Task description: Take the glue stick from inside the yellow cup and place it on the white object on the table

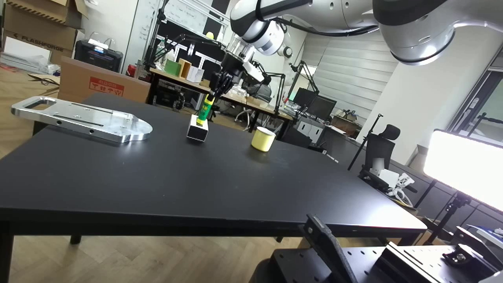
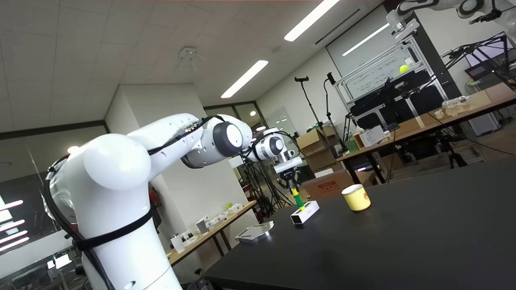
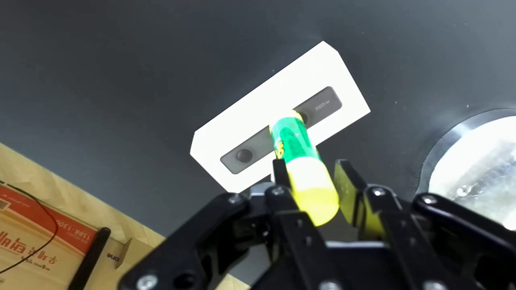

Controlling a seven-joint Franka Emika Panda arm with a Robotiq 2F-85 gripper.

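Probably we are at the release: the stick (image 3: 296, 139) stands on the block (image 3: 264, 108), the cup (image 1: 262, 140) well apart. Around the stick's upper end we see the gripper (image 3: 311, 169) with its jaws slightly apart, a narrow gap on one side; on the other, we cannot tell whether it touches. Our worry is toppling: the foot is narrow, so jaws spreading unevenly could tip the stick, and rising before both sides clear could drag it off the block.
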